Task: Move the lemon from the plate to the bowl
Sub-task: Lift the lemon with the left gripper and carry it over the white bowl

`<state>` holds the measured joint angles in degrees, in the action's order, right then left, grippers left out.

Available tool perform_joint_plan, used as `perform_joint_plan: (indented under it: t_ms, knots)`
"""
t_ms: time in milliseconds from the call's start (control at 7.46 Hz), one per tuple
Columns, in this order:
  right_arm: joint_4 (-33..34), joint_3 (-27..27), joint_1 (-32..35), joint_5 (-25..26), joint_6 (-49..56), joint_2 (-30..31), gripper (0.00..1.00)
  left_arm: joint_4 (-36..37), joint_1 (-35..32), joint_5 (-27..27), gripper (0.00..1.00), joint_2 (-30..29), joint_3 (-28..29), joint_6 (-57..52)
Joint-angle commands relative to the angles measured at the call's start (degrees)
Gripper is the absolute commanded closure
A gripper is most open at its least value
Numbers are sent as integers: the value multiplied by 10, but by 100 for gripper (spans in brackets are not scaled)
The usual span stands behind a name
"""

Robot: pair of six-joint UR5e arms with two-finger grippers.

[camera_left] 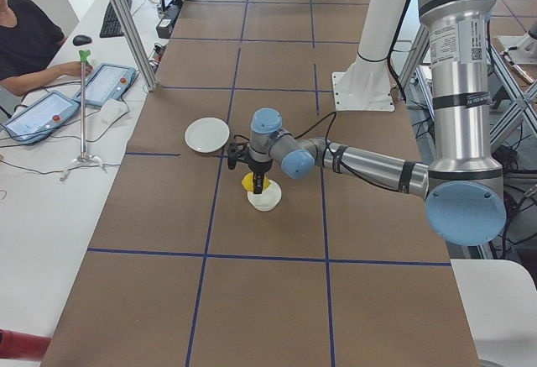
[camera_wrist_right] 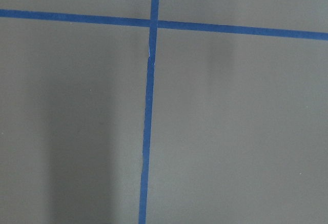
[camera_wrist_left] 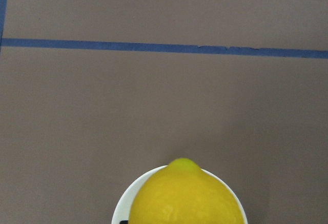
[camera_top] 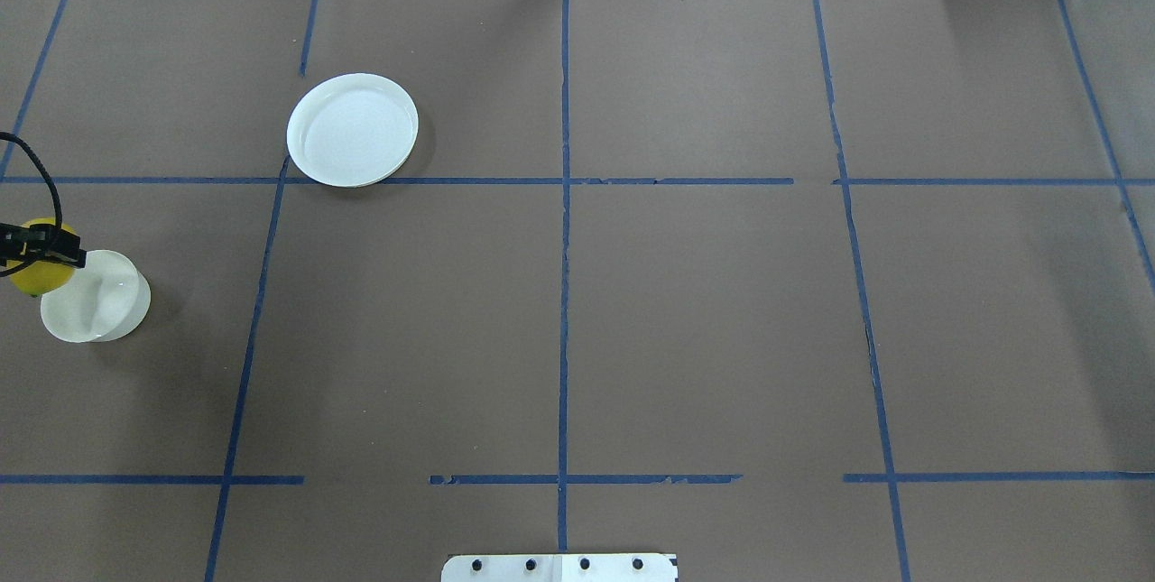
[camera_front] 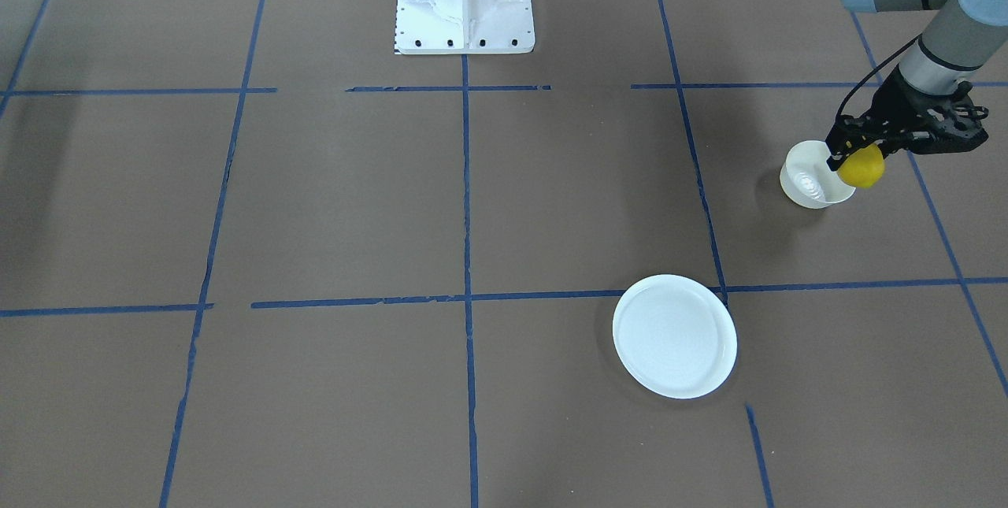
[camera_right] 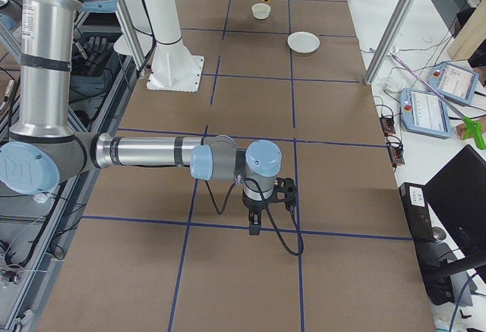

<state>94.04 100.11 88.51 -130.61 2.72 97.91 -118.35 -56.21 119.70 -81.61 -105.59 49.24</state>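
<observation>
Most of the job looked done. The plate (camera_front: 675, 336) lay bare, toward the far edge of the desk (camera_front: 315, 201) from the robot, and the lemon (camera_front: 861, 168) was off it and up in the air at the bowl (camera_front: 803, 179), which stood well in from the desk's left edge, well apart from the plate. What was left, as I judged it, was the release and perhaps a small centring first.

The left fingers (camera_front: 845, 142) were closed on the lemon from above, pinching its upper part so that most of the fruit hung below them. The left wrist view showed the lemon's tip against the white rim of the bowl beneath it, so it was over the bowl. The two fixed overhead views set it nearer the rim on the desk-edge side than the middle. It had not yet dropped inside.

The right fingers (camera_right: 254, 226) pointed down near a line of blue tape (camera_right: 228, 226) toward the right end of the desk, far from everything. They were open.
</observation>
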Motion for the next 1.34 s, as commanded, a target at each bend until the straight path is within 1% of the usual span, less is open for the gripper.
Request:
perform_joint_plan:
  t_ms: [0, 536, 670, 804, 938, 1072, 1206]
  knots:
    - [0, 0, 0, 0, 0, 0, 0, -42, 14, -3, 100, 1, 37, 2]
    - [0, 0, 0, 0, 0, 0, 0, -45, 24, 2, 100, -1, 36, 1]
    - [0, 0, 0, 0, 0, 0, 0, -46, 25, 2, 95, -2, 38, 0]
    - [0, 0, 0, 0, 0, 0, 0, -45, 26, 4, 86, -3, 37, -2]
    - [0, 0, 0, 0, 0, 0, 0, -46, 26, 4, 36, -4, 39, -4]
    - [0, 0, 0, 0, 0, 0, 0, -46, 26, 5, 1, -7, 38, -5]
    - [0, 0, 0, 0, 0, 0, 0, -45, 26, 6, 0, -7, 37, -5]
